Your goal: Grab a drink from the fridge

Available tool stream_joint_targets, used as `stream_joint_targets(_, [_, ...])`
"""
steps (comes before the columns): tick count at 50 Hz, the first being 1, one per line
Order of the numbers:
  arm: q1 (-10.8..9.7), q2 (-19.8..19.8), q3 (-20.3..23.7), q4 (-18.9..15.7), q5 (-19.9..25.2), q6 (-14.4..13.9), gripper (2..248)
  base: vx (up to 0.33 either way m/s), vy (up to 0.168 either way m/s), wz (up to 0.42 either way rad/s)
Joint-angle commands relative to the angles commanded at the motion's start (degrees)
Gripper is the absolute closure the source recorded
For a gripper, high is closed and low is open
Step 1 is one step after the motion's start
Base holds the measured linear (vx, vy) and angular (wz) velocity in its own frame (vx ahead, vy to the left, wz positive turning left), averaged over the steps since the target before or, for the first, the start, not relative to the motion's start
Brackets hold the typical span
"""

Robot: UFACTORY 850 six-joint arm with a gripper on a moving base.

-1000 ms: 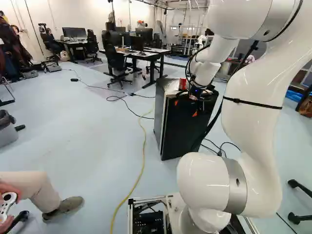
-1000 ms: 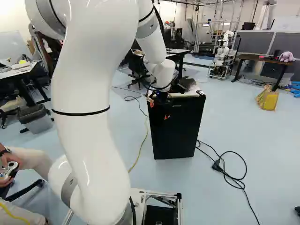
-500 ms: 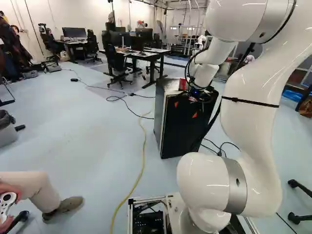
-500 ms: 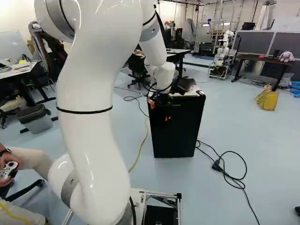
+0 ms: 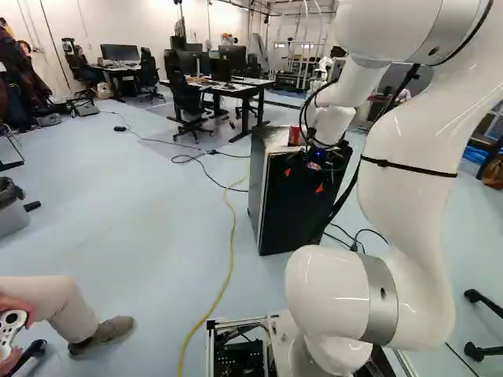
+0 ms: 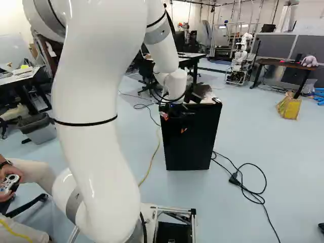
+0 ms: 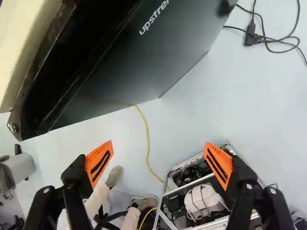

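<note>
Black, smooth and boxy, the fridge [image 6: 190,139] stands ahead of our base, its front faintly glossy, its sides straight. We note a pale flat top, with a small red object [image 5: 295,135] on it; whether that is a drink, we cannot tell. Our arm [image 5: 409,173], glossy white and rounded, reaches over to the fridge's upper front. There we see the black pincer [image 5: 304,180], its ridged orange pads like narrow wedges. In the wrist view, the pincer [image 7: 159,146] is wide open and we have hold of nothing; pale, smooth floor [image 7: 187,112] shows past the tips. Thin yellow cable [image 5: 229,259] curves across it.
</note>
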State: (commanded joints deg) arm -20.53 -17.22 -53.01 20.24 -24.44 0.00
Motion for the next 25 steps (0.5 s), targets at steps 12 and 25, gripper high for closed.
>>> stream_joint_targets(12, [0.66, 2.15, 2.75, -4.31, 4.92, 0.0, 3, 0.0, 0.0, 0.0])
stream_joint_targets(25, [1.92, 4.23, 5.32, -10.56, 10.42, 0.0, 3, 0.0, 0.0, 0.0])
